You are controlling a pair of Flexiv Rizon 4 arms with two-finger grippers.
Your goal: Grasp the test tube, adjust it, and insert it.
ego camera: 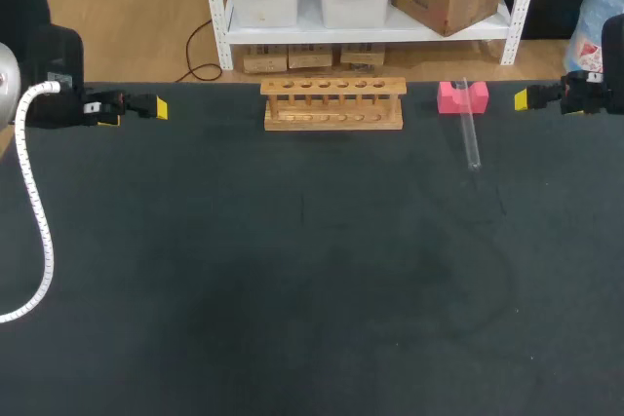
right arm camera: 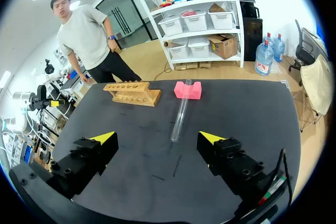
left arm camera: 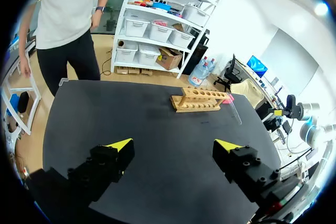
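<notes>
left gripper point(ego camera: 146, 106), head view: parked at the left edge of the table point(ego camera: 292, 289), yellow tips pointing inward; how far apart the fingers stood could not be read from this view. right gripper point(ego camera: 522, 98) was parked likewise at the right edge. the test tube point(ego camera: 470, 133) lay between the wooden rack point(ego camera: 333, 104) and the right gripper, its far end propped on a pink block point(ego camera: 461, 96) and its near end on the table. every rack hole that could be seen appeared unfilled.

left wrist view: the left gripper point(left arm camera: 173, 146) showed its fingers wide apart with nothing between them. the rack point(left arm camera: 200, 99) lay well ahead, and the tube point(left arm camera: 234, 112) beyond it to one side.

right wrist view: the right gripper point(right arm camera: 157, 138) also had its fingers wide apart and held nothing. the tube point(right arm camera: 180, 119) lay ahead of it, running away from the fingers toward the block point(right arm camera: 188, 89), with the rack point(right arm camera: 131, 93) off to one side.

judgement: the step in hand was the first grasp, and the right arm looked better placed for it. a sound grasp would probably take the tube across its axis on the raised stretch near the block, where the fingers could pass below the glass. gentle closure seemed wise, since smooth glass may roll or slip. the adjustment would then need to bring the tube upright, closed end down, before lowering it over a hole.
</notes>
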